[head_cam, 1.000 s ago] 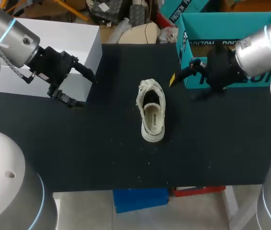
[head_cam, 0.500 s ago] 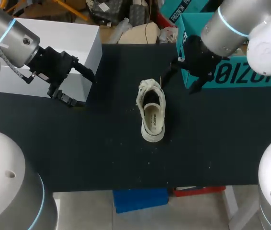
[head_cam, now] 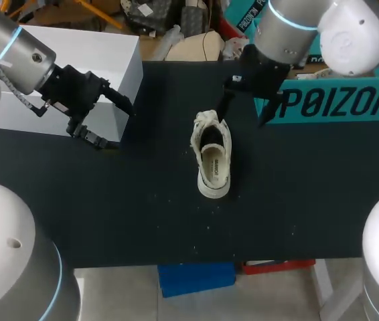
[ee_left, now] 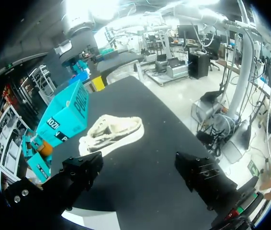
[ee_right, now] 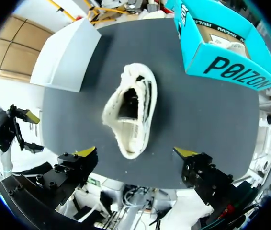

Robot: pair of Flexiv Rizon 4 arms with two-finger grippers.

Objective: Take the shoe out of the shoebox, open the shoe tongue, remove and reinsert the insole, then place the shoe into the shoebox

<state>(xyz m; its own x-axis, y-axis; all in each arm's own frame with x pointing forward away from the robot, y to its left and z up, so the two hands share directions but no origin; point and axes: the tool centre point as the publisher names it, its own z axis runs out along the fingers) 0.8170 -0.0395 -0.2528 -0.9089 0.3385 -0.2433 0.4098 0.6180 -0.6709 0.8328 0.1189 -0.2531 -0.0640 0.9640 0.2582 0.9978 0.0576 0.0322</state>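
A cream low-top shoe (head_cam: pixel 211 155) lies on the black table, its sole down and its opening facing up. My right gripper (head_cam: pixel 244 112) hangs open above the shoe's far end, between the shoe and the teal shoebox (head_cam: pixel 330 101). In the right wrist view the shoe (ee_right: pixel 130 112) lies straight ahead of the open gripper (ee_right: pixel 135 153), with the shoebox (ee_right: pixel 221 64) beyond it. My left gripper (head_cam: pixel 117 124) stands open beside the white box, well left of the shoe. In the left wrist view the shoe (ee_left: pixel 111 134) lies far ahead of that gripper (ee_left: pixel 140 170), which holds nothing.
A white box (head_cam: pixel 89 53) stands at the table's back left, close to my left gripper. The teal shoebox at the back right is open on top, with something pale (ee_right: pixel 231 45) inside. Bare black table (head_cam: pixel 142 214) surrounds the shoe on the near side.
My right arm has swung left from in front of the shoebox to above the shoe's far end. The left arm and the shoe have not moved.
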